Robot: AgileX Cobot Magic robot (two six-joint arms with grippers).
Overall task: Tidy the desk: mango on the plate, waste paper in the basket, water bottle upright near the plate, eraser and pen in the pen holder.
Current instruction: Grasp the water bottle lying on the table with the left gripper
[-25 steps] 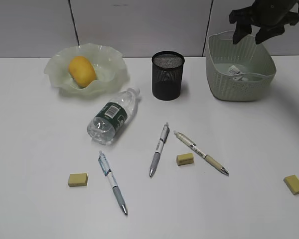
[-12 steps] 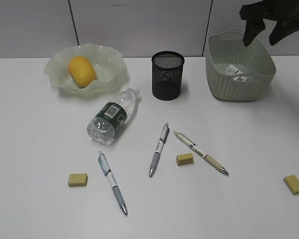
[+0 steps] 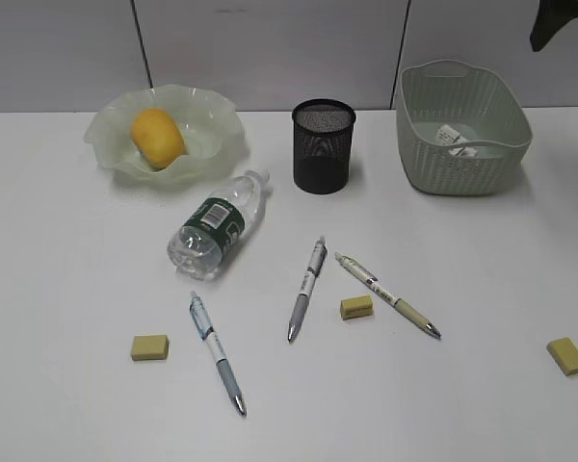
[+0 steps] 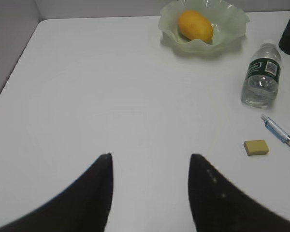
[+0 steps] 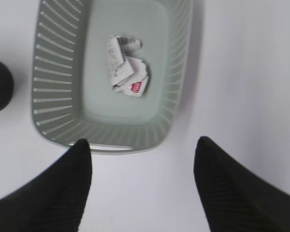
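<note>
- Right gripper [image 5: 142,150] hangs spread wide and empty above the basket [image 3: 462,164] at the desk's [image 3: 87,289] far right corner; waste paper [image 5: 125,65] lies inside.
- Left gripper [image 4: 150,162] gapes, empty, over the left edge.

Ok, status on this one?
Both hands open, empty. Waste paper in basket, mango on plate. Water bottle lying down, nothing blocking.

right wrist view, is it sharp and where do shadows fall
Right wrist view: the crumpled white printed paper wad in the pale green woven plastic basket is fairly sharp, the dark claw fingers soft-edged. Exterior view: soft shadows sit close beside the basket and the black mesh cup.
</note>
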